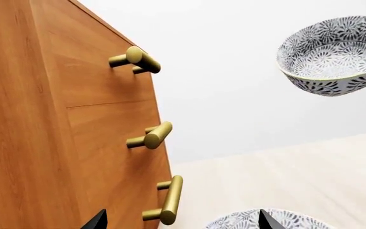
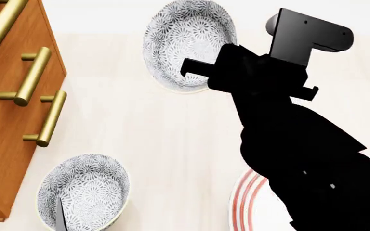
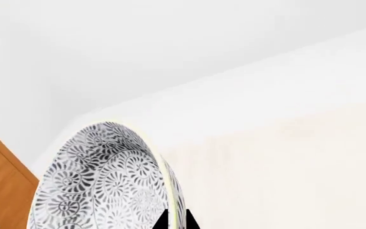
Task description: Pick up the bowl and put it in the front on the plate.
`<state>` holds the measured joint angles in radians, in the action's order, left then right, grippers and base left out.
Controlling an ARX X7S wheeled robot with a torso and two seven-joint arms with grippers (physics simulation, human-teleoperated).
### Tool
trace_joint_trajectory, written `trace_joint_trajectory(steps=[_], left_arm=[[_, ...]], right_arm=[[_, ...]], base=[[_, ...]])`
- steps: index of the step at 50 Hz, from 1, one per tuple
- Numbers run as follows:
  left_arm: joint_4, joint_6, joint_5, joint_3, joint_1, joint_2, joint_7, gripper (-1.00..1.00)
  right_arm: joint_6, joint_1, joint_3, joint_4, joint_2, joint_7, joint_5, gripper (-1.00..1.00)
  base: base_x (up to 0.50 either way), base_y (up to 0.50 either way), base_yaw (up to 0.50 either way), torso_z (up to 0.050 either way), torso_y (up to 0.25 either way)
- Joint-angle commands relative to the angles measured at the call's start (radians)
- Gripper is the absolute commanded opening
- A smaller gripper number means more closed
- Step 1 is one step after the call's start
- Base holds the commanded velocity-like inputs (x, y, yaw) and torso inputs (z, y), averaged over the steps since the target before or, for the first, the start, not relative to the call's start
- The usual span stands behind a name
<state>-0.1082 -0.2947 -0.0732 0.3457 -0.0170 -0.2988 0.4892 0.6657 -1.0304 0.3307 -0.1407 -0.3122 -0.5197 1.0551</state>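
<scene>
Grey-blue floral ceramic bowl [image 2: 188,45] is hanging off the black right gripper [image 3: 173,220], apparently pinched at its rim; left gripper [image 1: 179,220] is sitting unclenched.

Bright, even, diffuse light in all 3 views; source unclear, perhaps overhead. Shadows faint on pale table [image 2: 172,139]. Right arm [image 2: 300,144] flat black, detail lost. Renders sharp, no glare.
</scene>
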Motion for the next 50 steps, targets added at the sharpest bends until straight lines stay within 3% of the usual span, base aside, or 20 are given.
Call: trace_joint_trajectory(steps=[1, 13, 17, 23, 27, 33, 50], left_arm=[[0.008, -0.007, -0.02, -0.01, 0.002, 0.011, -0.008, 1.0], [0.016, -0.006, -0.019, 0.002, 0.003, 0.011, -0.009, 1.0], [0.016, -0.005, -0.021, 0.006, 0.003, 0.01, -0.009, 1.0], [0.01, 0.002, -0.03, 0.012, 0.0, 0.009, -0.007, 1.0], [0.009, 0.004, -0.034, 0.016, 0.001, 0.008, -0.006, 1.0], [0.006, 0.008, -0.036, 0.018, 0.001, 0.005, -0.005, 1.0], [-0.003, 0.034, -0.044, 0.024, 0.004, 0.004, 0.001, 1.0]], right_arm=[[0.102, 0.007, -0.095, 0.243, -0.13, -0.076, 0.107, -1.0], [0.24, 0.074, -0.23, 0.497, -0.393, -0.149, 0.316, -1.0], [0.261, 0.19, -0.298, 0.589, -0.521, -0.147, 0.353, -1.0], [0.23, 0.458, -0.424, 0.769, -0.673, -0.005, 0.359, -1.0], [0.235, 0.479, -0.479, 0.695, -0.705, -0.047, 0.548, -1.0], [0.227, 0.69, -0.608, 0.683, -0.727, 0.015, 0.537, -1.0], [0.176, 0.8, -0.735, 0.55, -0.66, -0.048, 0.707, -1.0]], base=[[0.0, 0.0, 0.0, 0.0, 0.0], [0.0, 0.0, 0.0, 0.0, 0.0], [0.0, 0.0, 0.0, 0.0, 0.0], [0.0, 0.0, 0.0, 0.0, 0.0], [0.0, 0.0, 0.0, 0.0, 0.0], [0.0, 0.0, 0.0, 0.0, 0.0], [0.0, 0.0, 0.0, 0.0, 0.0]])
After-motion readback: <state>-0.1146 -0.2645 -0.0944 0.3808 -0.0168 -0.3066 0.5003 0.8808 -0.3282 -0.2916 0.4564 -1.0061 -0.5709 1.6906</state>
